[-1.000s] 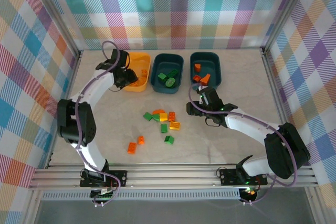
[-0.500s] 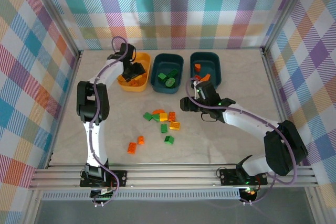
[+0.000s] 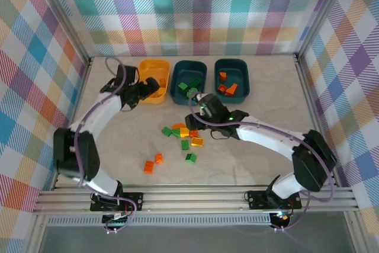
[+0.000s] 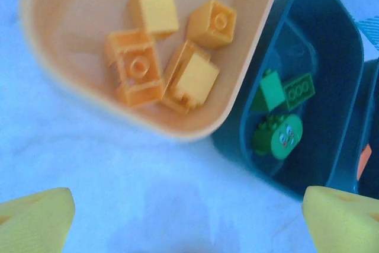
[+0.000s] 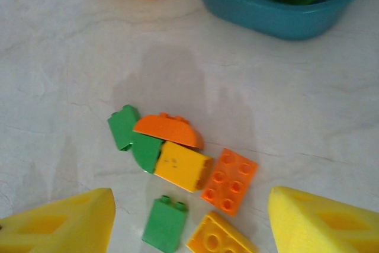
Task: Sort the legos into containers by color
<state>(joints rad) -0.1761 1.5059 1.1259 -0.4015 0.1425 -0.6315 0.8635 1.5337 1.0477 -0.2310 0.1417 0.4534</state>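
My left gripper (image 4: 189, 223) gapes wide and empty. The yellow-orange plastic tub (image 4: 65, 10) holding small yellow plastic bricks (image 4: 195, 78) sits at twelve o'clock. My right gripper (image 5: 189, 223) spreads empty over the mixed loose bricks (image 5: 183, 165), probably to pick one.

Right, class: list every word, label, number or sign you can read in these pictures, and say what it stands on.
No readable text anywhere.
Round green piece in the middle teal tub: a printed mark, too blurred to read.
Yellow brick in the loose pile: faint dark specks, not legible.
Orange plate beside it: studs show no readable lettering.
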